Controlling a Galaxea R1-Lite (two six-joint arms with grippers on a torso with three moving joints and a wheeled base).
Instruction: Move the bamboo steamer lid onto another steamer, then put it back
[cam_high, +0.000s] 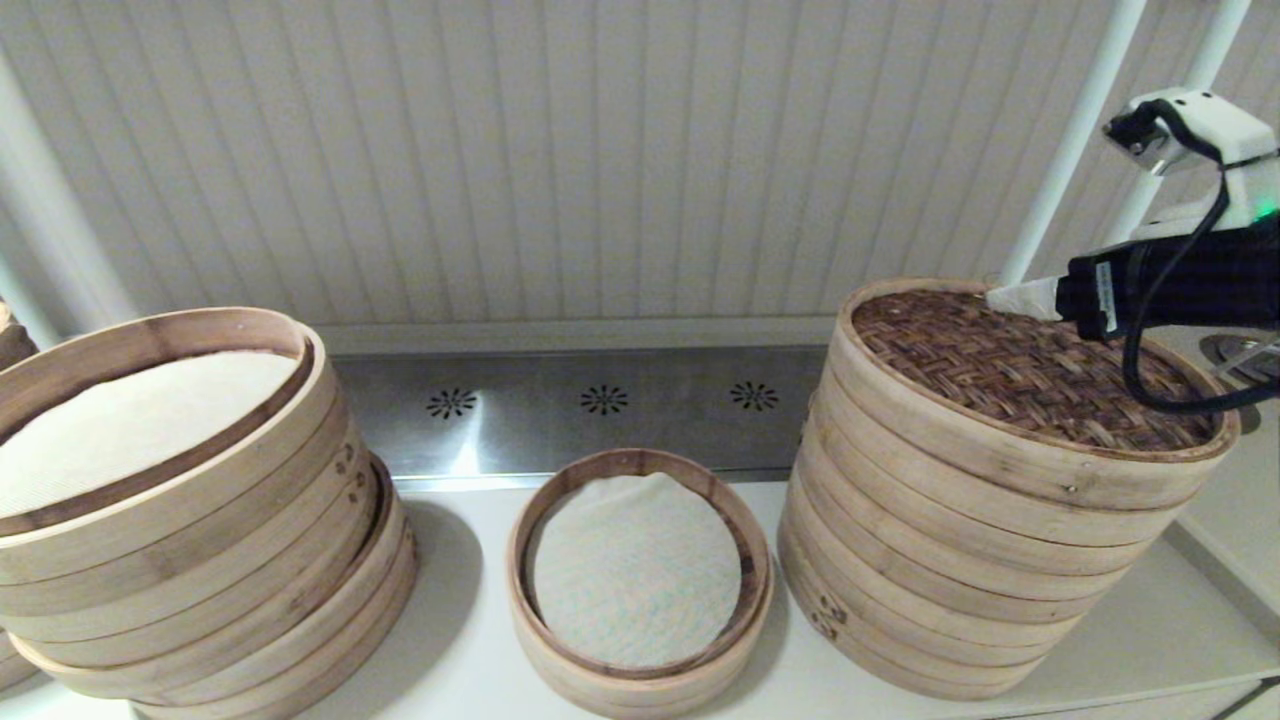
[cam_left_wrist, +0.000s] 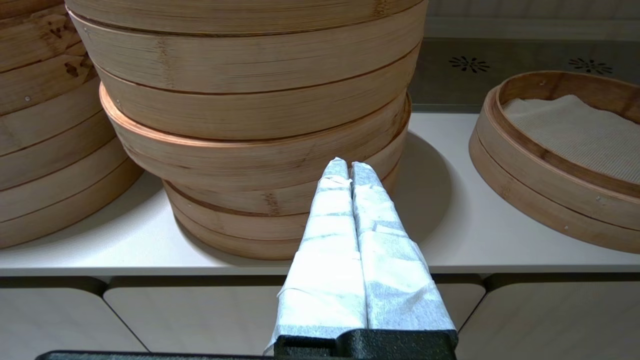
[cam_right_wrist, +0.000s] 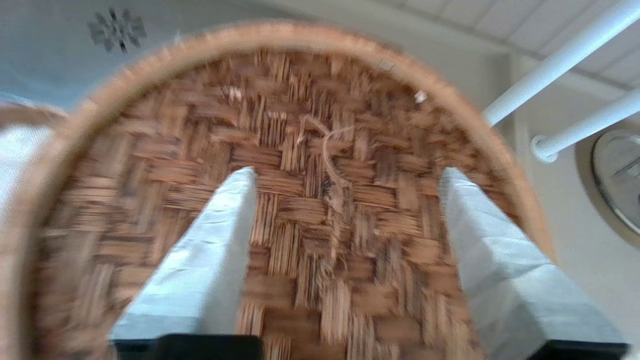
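The bamboo steamer lid (cam_high: 1010, 370), dark woven top in a pale rim, caps the tall tiered stack (cam_high: 950, 560) on the right. My right gripper (cam_high: 1015, 298) hovers over the lid's far right part. In the right wrist view it (cam_right_wrist: 346, 172) is open, its white-wrapped fingers (cam_right_wrist: 215, 240) spread above the weave (cam_right_wrist: 300, 225), a frayed strand (cam_right_wrist: 327, 145) between them. I cannot tell if the fingers touch the weave. The single low steamer (cam_high: 620, 695) with its cloth liner sits at the centre of the counter. My left gripper (cam_left_wrist: 349, 165) is shut and empty, low before the counter's front edge.
A wide leaning stack of tiers (cam_high: 200, 560) fills the left of the counter (cam_high: 460, 640), with another stack (cam_left_wrist: 45, 125) beyond it. A steel strip with vent holes (cam_high: 600, 400) runs along the back. White pipes (cam_high: 1075, 130) rise behind the tall stack.
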